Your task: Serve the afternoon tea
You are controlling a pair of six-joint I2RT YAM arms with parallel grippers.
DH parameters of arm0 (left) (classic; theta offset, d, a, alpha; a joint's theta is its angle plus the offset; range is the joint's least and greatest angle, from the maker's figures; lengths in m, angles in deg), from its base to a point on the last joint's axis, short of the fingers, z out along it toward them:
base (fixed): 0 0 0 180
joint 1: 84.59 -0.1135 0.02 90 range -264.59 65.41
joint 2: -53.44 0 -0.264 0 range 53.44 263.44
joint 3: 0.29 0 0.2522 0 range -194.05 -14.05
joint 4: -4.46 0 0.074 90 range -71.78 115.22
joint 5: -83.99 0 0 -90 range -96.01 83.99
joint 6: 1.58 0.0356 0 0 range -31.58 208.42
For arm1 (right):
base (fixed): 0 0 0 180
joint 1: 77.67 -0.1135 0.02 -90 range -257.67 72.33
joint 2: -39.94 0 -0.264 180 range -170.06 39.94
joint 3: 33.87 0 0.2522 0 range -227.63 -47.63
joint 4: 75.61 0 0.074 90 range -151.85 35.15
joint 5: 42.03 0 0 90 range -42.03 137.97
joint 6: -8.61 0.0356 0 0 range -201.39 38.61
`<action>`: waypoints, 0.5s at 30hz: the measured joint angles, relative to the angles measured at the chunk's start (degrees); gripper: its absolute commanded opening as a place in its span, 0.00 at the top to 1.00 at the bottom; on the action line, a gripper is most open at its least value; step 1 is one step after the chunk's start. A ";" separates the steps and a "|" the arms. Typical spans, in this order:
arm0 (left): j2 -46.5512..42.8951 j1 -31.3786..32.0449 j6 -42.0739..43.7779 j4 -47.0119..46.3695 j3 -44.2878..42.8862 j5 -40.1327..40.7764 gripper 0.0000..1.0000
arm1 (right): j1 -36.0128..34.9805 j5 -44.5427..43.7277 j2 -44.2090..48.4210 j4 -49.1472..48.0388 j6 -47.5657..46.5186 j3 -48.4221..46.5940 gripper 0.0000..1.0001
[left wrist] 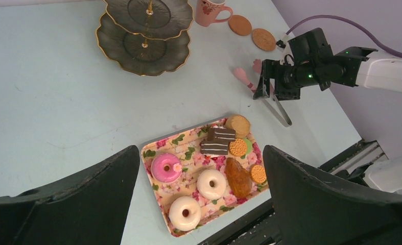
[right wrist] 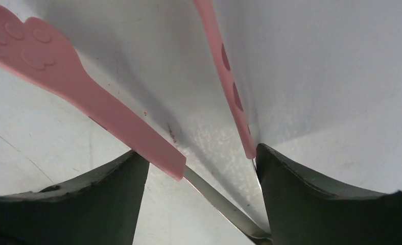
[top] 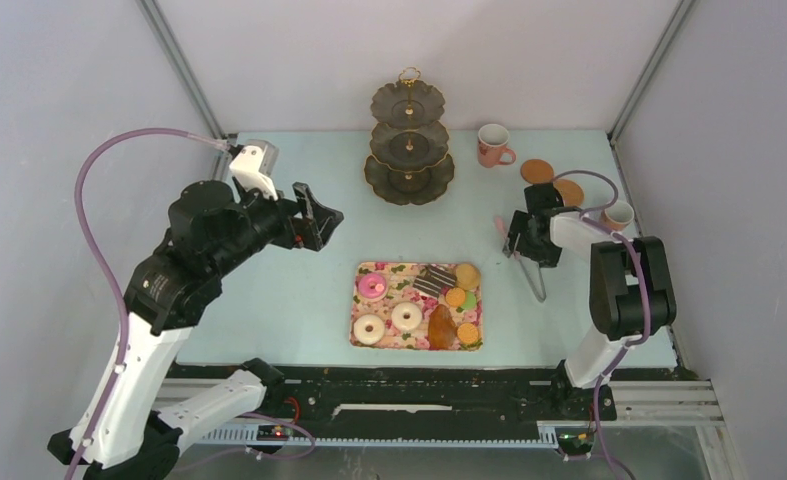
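Nearest me, the pastries [top: 406, 316] lie on the floral tray [top: 397, 280], left of my right gripper [top: 515, 240], whose fingers are apart astride the tongs [top: 534, 285]. My left gripper [top: 319, 222] hangs spread, further left. Far right: pink mug [top: 492, 146] and coasters [top: 537, 171].

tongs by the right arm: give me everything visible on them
The tongs have two pink tips with paw-print embossing, plastic or silicone by the look, on shiny metal arms that join in a bend at the end nearer the table's front. They lie spread open on the table, right of the floral tray, tips pointing away from the arms' bases. The right gripper sits low over them, jaws open and straddling both arms; contact is unclear.
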 measured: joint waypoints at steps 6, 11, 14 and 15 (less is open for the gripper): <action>0.55 0.04 -0.42 0.00 0.00 -0.22 0.02 | -2.25 -2.32 -0.79 2.32 13.14 -1.38 0.28; 0.57 0.09 -1.49 -0.02 0.00 -0.92 0.02 | -3.04 -2.40 -3.45 2.99 19.82 -4.90 0.17; 0.50 0.11 -2.03 -0.07 0.00 -1.25 0.02 | -4.00 -3.61 -3.52 3.08 21.03 -4.98 0.10; 0.44 0.11 -2.16 -0.07 0.00 -1.27 0.02 | -4.68 -4.46 -3.50 3.08 20.85 -5.01 0.08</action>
